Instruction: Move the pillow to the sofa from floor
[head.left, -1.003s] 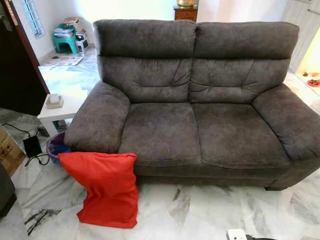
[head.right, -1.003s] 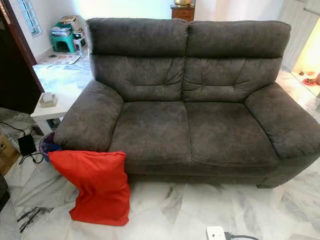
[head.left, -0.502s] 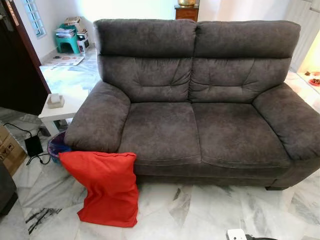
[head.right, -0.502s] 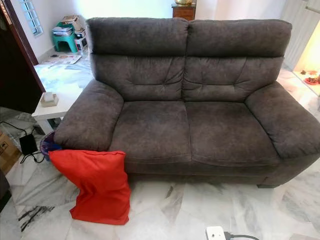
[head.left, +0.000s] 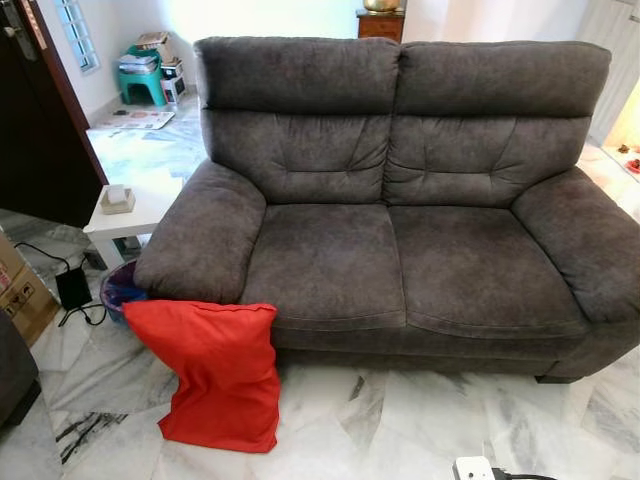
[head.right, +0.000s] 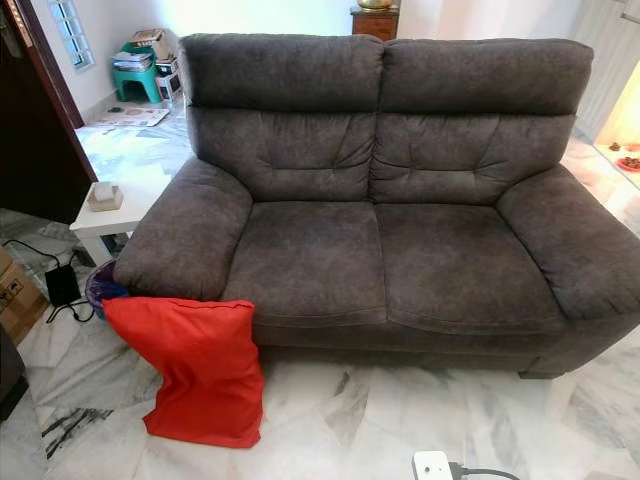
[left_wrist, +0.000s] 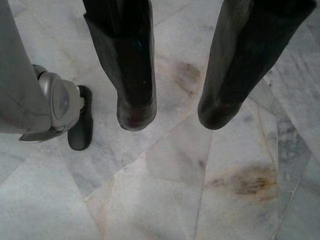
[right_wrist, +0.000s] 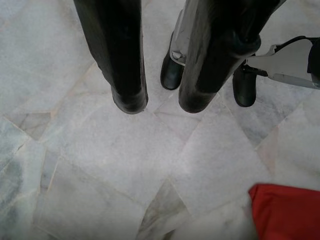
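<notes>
Camera view shifts slightly; red pillow (head.left: 212, 374) leans unmoved against sofa (head.left: 400, 200), left gripper (left_wrist: 170, 117) and right gripper (right_wrist: 160, 107) hanging open, empty, so pickup not begun.

Home living room, grey sofa (head.left: 400, 200), marble floor (head.left: 420, 420)

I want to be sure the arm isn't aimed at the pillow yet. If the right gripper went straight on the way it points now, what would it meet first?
Most likely the bare marble floor. The right gripper points down at it, fingers apart and empty. The red pillow lies off to one side of that line.
</notes>
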